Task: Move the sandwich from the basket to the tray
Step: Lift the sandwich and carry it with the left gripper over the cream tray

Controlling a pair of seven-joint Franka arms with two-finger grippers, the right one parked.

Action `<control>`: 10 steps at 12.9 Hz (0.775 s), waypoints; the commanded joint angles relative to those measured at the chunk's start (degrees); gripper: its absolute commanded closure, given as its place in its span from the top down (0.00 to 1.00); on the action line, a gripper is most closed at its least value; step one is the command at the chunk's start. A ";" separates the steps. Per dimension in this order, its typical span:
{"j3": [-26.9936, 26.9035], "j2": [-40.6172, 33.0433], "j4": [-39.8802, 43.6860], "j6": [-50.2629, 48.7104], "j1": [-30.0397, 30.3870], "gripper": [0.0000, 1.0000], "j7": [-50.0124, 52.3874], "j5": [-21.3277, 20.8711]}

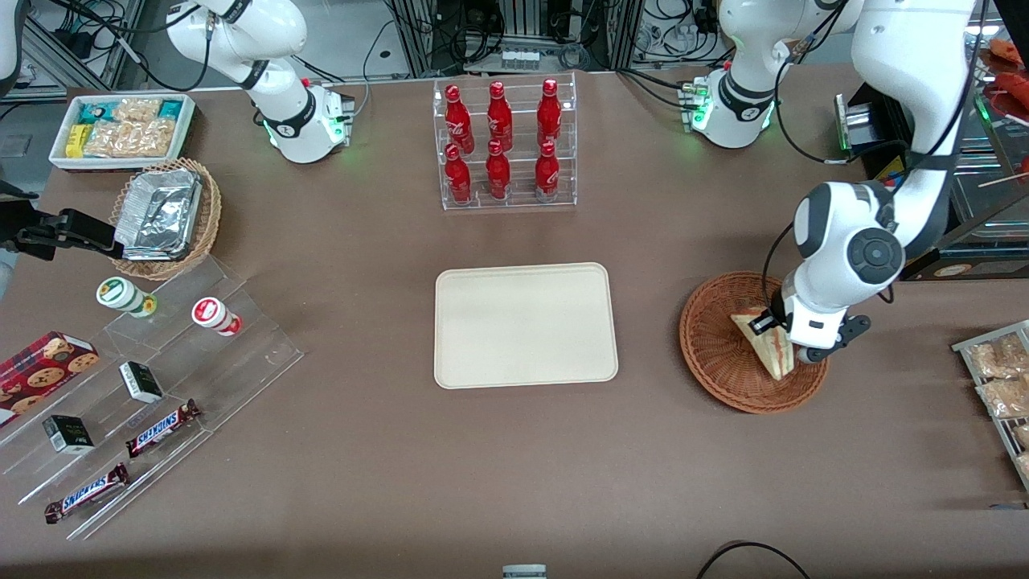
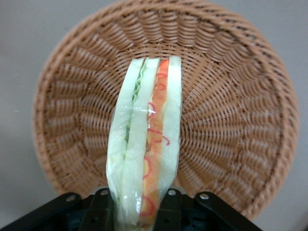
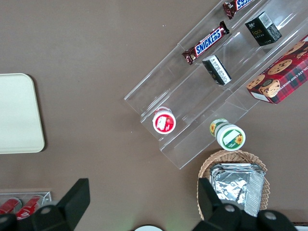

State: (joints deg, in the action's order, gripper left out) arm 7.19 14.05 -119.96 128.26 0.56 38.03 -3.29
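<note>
- My gripper [image 2: 137,211] is down in the basket [image 1: 711,354], at the working arm's end of the table, over the part of the basket farther from the front camera.
- My fingers [image 2: 169,208] are closed on the sandwich [image 2: 147,144]: the wrist view shows one on each flat bread face at the wedge's near end, so I am pinching it across its thickness.
- The sandwich stands on edge between them, cut side toward my wrist camera, with pink and green layers showing under what looks like clear wrap.
- In the front view the wedge [image 1: 764,344] is inside the basket rim; I cannot tell whether it rests on the weave or is just off it.
- Step in hand, as I judge it: the grasp is made, the lift is not yet done. Nothing is on the tray [image 1: 526,326].
- The tray lies mid-table, well apart from the basket toward the parked arm's end, with bare table between them.
- Next I should rise straight up until the wedge clears the rim, then carry it sideways over the tray.
- The bread is soft, so I judge a firm but not crushing pinch is wanted; the wrap may slip.
- Lower it near the tray's middle before I let go.
</note>
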 commanded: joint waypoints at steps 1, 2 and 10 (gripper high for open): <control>1.33 -0.86 5.25 -7.48 -2.48 0.00 -0.59 -0.84; 1.60 -0.86 6.05 -8.54 -3.37 0.00 -0.59 -0.76; 2.92 6.50 14.92 -8.64 -18.56 0.00 1.78 4.33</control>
State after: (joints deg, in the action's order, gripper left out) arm 10.69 16.22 -109.70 120.68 -13.99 38.20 -1.01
